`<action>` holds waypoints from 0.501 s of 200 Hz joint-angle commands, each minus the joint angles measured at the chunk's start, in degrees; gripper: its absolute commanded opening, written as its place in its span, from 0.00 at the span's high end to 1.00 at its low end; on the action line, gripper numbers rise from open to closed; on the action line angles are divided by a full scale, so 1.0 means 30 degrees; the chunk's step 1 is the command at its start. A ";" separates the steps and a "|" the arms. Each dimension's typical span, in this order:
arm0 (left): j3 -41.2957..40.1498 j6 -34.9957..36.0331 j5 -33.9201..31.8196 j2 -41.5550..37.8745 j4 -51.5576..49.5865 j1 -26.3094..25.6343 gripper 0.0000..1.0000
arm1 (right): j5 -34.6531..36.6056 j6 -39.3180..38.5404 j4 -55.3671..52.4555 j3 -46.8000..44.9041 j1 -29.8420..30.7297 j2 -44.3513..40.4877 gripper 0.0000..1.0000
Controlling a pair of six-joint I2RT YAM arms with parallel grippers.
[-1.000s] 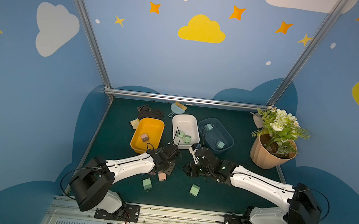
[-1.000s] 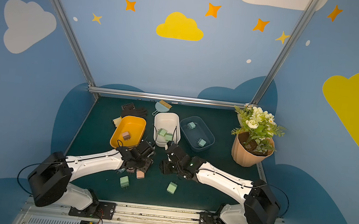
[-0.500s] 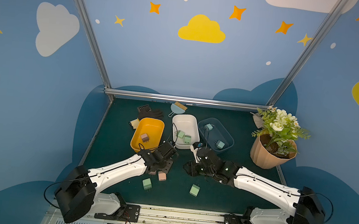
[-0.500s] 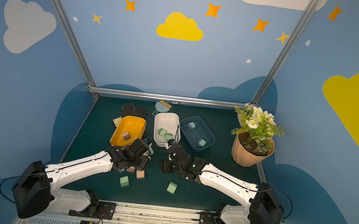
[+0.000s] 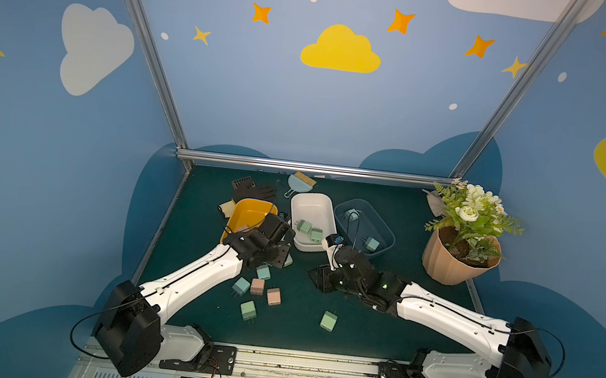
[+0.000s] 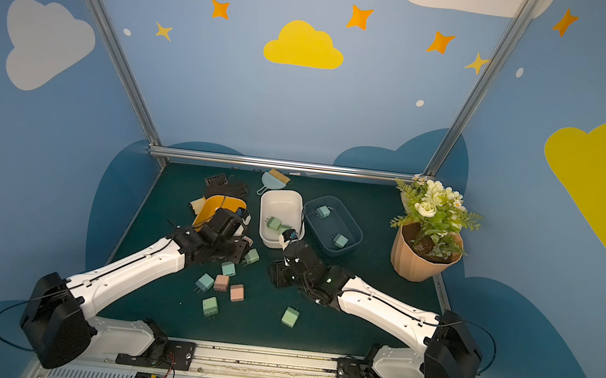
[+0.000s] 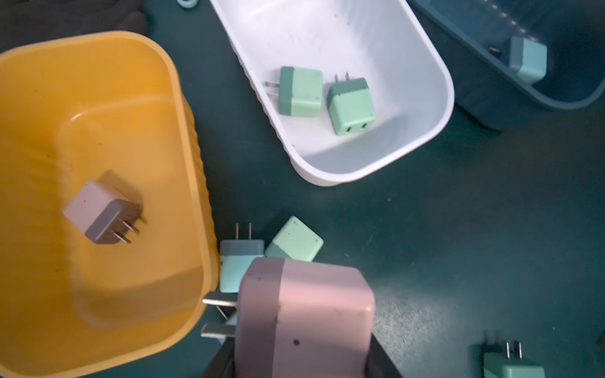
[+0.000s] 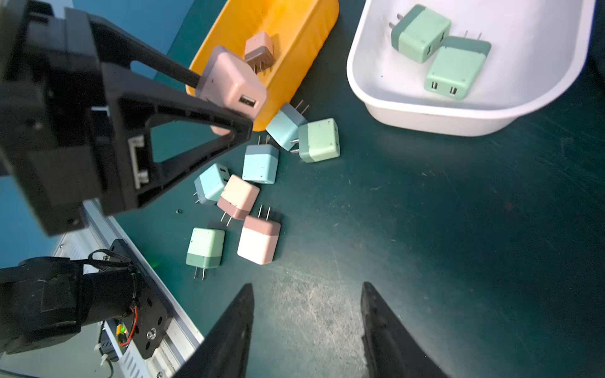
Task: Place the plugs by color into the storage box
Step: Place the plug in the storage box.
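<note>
My left gripper (image 8: 229,108) is shut on a pink plug (image 7: 304,320), held just off the near rim of the yellow box (image 7: 98,114), where another pink plug (image 7: 101,212) lies. The white box (image 5: 311,202) holds two green plugs (image 7: 299,91), and the dark blue box (image 5: 363,225) holds two blue plugs (image 5: 371,244). Several loose plugs in blue (image 8: 260,163), pink (image 8: 258,240) and green (image 8: 204,247) lie on the mat below the left arm. One green plug (image 5: 328,320) lies apart. My right gripper (image 8: 307,288) stands open over bare mat, empty.
A potted plant (image 5: 461,241) stands at the right edge. A black glove (image 5: 253,192), a small brush (image 5: 300,184) and other clutter lie behind the boxes. The two arms are close together at mid-table, with a metal rail (image 5: 276,357) along the front.
My left arm has drawn a little left and back toward the yellow box, still holding the pink plug. The right arm has barely moved.
</note>
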 commanded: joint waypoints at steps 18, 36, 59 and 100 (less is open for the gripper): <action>0.1412 0.0876 0.1240 0.1634 -0.0527 0.2259 0.62 | 0.0339 -0.1212 0.0475 0.1440 -0.0036 0.1092 0.46; 0.2333 0.0797 0.1716 0.2534 -0.0543 0.3395 0.63 | 0.0075 -0.1352 0.0423 0.1967 -0.0141 0.1552 0.46; 0.3487 0.0756 0.1799 0.3608 -0.0158 0.4499 0.63 | -0.0488 -0.1597 0.0335 0.2768 -0.0314 0.2320 0.45; 0.5727 0.0848 0.1663 0.6435 -0.0126 0.5363 0.63 | -0.1141 -0.2165 -0.0336 0.4921 -0.0726 0.4194 0.45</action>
